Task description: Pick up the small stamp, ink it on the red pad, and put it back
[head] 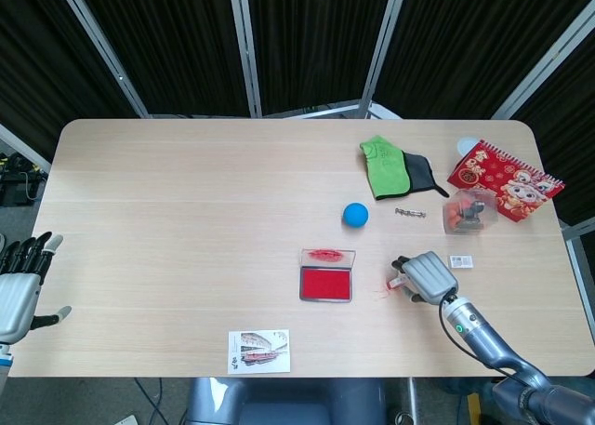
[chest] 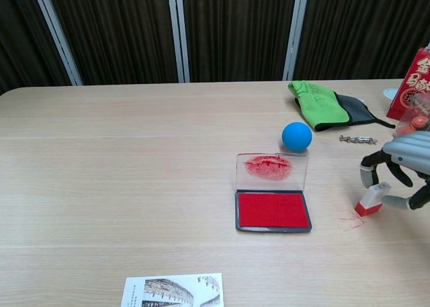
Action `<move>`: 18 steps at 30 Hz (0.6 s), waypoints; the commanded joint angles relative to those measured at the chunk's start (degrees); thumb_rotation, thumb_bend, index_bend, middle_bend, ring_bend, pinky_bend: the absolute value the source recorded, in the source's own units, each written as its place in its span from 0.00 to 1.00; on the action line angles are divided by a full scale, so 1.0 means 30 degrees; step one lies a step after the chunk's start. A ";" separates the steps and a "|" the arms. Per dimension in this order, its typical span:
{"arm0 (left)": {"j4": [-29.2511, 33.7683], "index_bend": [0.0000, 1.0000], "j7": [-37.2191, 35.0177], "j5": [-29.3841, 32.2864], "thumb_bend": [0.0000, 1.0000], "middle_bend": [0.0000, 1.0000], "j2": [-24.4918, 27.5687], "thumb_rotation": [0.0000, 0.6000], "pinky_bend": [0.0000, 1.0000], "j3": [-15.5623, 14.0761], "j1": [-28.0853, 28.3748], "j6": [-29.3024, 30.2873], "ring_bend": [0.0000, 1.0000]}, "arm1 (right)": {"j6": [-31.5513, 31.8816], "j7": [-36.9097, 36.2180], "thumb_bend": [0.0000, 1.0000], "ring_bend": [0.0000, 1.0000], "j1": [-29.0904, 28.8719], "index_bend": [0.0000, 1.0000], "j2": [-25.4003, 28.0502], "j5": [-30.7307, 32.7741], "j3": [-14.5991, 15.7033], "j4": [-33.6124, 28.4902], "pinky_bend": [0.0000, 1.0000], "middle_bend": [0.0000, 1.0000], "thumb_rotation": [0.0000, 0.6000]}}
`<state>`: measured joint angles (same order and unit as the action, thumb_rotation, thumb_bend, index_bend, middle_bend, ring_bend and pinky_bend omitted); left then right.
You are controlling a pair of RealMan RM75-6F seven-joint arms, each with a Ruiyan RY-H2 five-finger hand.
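Note:
The small stamp, white with a red base, leans on the table right of the open red pad, by a few red marks. My right hand hovers over it, fingers curled down around its top and the thumb low at its right side; the stamp still rests on the table. In the head view the right hand covers most of the stamp, just right of the red pad. My left hand hangs off the table's left edge, fingers spread, holding nothing.
A blue ball lies behind the pad's raised clear lid. Further back right are a green and black cloth, a metal chain, a clear container and a red desk calendar. A photo card lies near the front edge.

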<state>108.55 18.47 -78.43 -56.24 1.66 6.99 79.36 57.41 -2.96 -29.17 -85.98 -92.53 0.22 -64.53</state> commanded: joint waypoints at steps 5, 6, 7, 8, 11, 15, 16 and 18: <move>0.0004 0.00 0.0000 0.0023 0.00 0.00 0.0004 1.00 0.00 -0.0021 0.0020 0.0012 0.00 | 0.0087 -0.0077 0.42 0.65 -0.0099 0.53 -0.0042 0.0074 0.0121 0.0043 0.97 0.53 1.00; 0.0005 0.00 -0.0003 0.0032 0.00 0.00 0.0003 1.00 0.00 -0.0015 0.0025 0.0020 0.00 | 0.0147 -0.0103 0.43 0.65 -0.0110 0.55 -0.0033 0.0075 0.0124 0.0031 0.97 0.54 1.00; 0.0004 0.00 0.0001 0.0034 0.00 0.00 0.0003 1.00 0.00 -0.0016 0.0029 0.0025 0.00 | 0.0217 -0.0137 0.43 0.65 -0.0122 0.55 -0.0013 0.0076 0.0119 0.0002 0.97 0.54 1.00; -0.0001 0.00 0.0000 0.0036 0.00 0.00 -0.0002 1.00 0.00 -0.0023 0.0031 0.0023 0.00 | 0.0301 -0.0177 0.44 0.65 -0.0132 0.56 0.0043 0.0085 0.0100 -0.0076 0.97 0.55 1.00; 0.0001 0.00 -0.0023 0.0063 0.00 0.00 0.0011 1.00 0.00 -0.0028 0.0041 0.0018 0.00 | 0.0630 -0.0240 0.45 0.65 -0.0186 0.57 0.0342 0.0070 -0.0007 -0.0524 0.97 0.56 1.00; 0.0000 0.00 -0.0003 0.0111 0.00 0.00 -0.0004 1.00 0.00 -0.0026 0.0072 -0.0003 0.00 | 0.1297 -0.0301 0.45 0.65 -0.0372 0.57 0.1221 -0.0177 -0.0248 -0.2078 0.98 0.56 1.00; -0.0008 0.00 0.0033 0.0118 0.00 0.00 -0.0019 1.00 0.00 -0.0038 0.0090 -0.0035 0.00 | 0.1408 -0.0246 0.45 0.65 -0.0490 0.57 0.1486 -0.0291 -0.0330 -0.2615 0.98 0.56 1.00; -0.0018 0.00 0.0093 0.0142 0.00 0.00 -0.0053 1.00 0.00 -0.0072 0.0118 -0.0106 0.00 | 0.1401 0.0027 0.45 0.65 -0.0741 0.57 0.1948 -0.0401 -0.0475 -0.3616 0.97 0.56 1.00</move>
<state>108.51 18.70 -78.03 -56.36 1.47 7.31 79.08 61.00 -3.55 -30.47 -82.07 -93.10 -0.54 -72.13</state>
